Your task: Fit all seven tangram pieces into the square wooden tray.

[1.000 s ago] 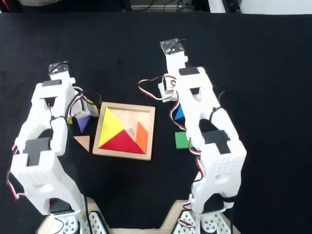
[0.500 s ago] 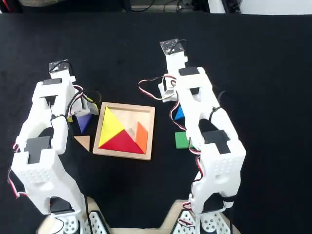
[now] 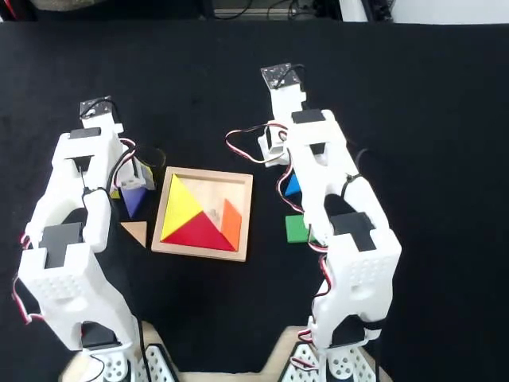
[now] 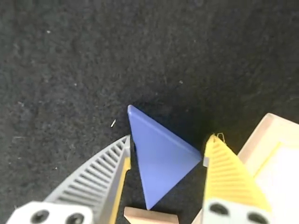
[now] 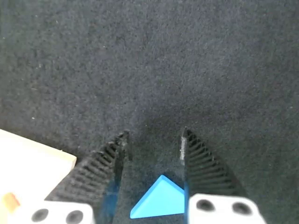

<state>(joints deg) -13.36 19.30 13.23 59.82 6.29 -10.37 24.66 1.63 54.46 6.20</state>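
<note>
The square wooden tray (image 3: 245,215) holds a yellow and a red triangle and an orange parallelogram. Just left of it a dark blue triangle (image 3: 134,199) lies on the black cloth. My left gripper (image 4: 169,139) is part open around this blue triangle (image 4: 159,158), its grey finger (image 4: 110,163) and yellow finger (image 4: 226,172) touching opposite sides. A tan triangle (image 3: 135,232) lies nearer the arm's base. Right of the tray, my right gripper (image 5: 153,137) stands open low over the cloth, with a light blue triangle (image 5: 161,203) between its fingers near their roots. A green square (image 3: 297,228) lies close by.
The tray's corner (image 4: 268,133) is right beside the left gripper's yellow finger. Another tray corner (image 5: 32,156) lies next to the right gripper's black fingers (image 5: 110,161). Black cloth stretches beyond both grippers toward the table's far side.
The left gripper's fingers have drawn in around the dark blue triangle, nudging it slightly. The right arm has stayed still.
</note>
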